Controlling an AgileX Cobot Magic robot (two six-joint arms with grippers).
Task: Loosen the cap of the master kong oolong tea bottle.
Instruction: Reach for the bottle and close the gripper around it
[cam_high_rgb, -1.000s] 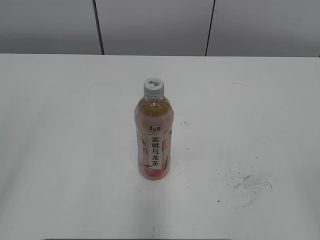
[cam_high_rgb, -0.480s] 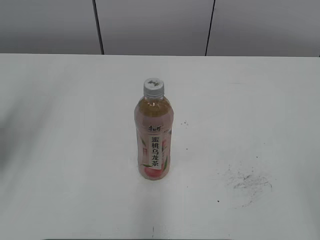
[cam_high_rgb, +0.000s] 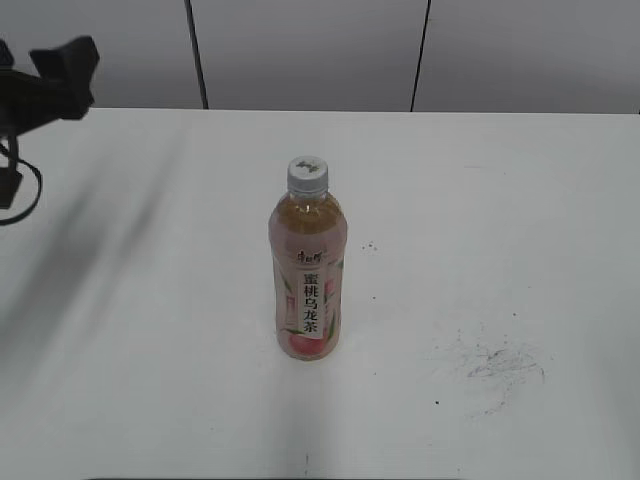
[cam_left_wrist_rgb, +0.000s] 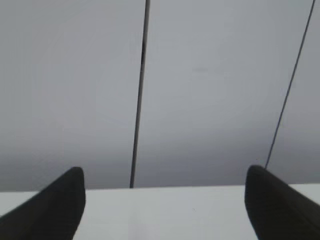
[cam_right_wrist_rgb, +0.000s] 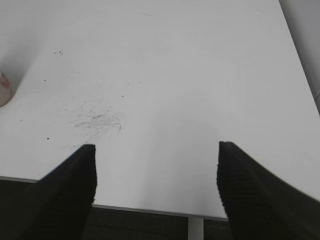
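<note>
Approach step only: the slim clear plastic bottle of amber tea (cam_high_rgb: 307, 285) stands upright mid-tabletop (cam_high_rgb: 520, 200), its ribbed white-grey cap (cam_high_rgb: 308, 173) untouched. Both grippers' fingers (cam_left_wrist_rgb: 52, 210) (cam_right_wrist_rgb: 250, 192) are spread, empty, well apart from it. Next, you must steady the body before twisting.

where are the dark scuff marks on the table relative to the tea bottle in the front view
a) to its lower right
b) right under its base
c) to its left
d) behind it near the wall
a: in the exterior view the scuff marks lie on the white table to the lower right of the master kong oolong tea bottle, clear of its base.
</note>
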